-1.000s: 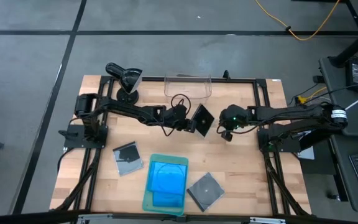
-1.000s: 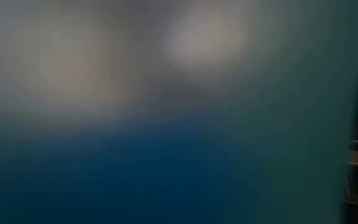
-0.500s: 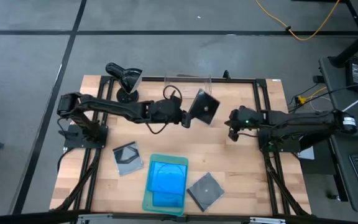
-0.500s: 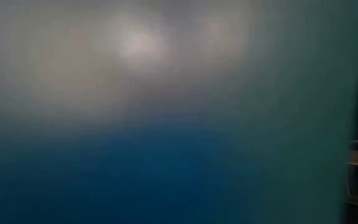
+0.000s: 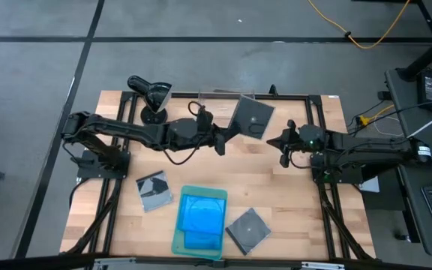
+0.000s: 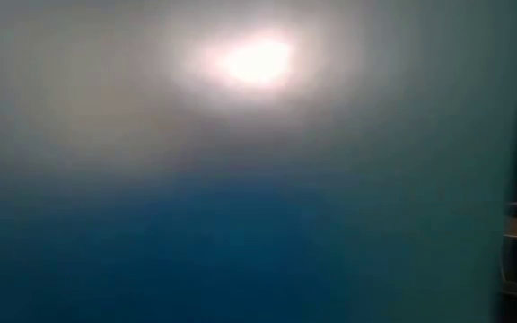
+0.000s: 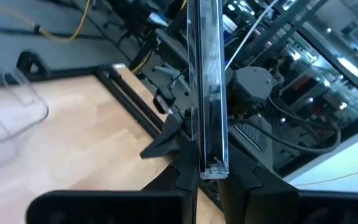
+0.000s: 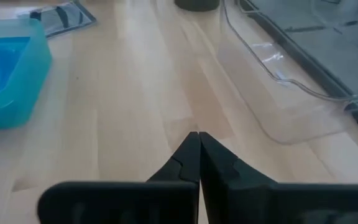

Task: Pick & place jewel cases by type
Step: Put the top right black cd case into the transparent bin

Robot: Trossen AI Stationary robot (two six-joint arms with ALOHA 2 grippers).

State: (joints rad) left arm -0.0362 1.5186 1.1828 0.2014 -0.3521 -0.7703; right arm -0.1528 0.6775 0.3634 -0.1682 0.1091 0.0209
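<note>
No readable text, label or number anywhere.

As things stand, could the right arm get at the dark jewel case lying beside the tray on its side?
Probably yes: the right gripper is shut and empty, and bare table lies between it and that dark jewel case.

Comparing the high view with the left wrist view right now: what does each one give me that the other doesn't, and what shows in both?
Only the high view: two grey jewel cases lying on the table, the blue cases in the pale green tray, and the whole left arm reaching toward the clear bin.

Only the left wrist view: the held case edge-on, upright, clamped at its lower edge by the left gripper.

Both: the held grey jewel case, the clear bin, the wooden table, and the right gripper, shut, beyond the case.
</note>
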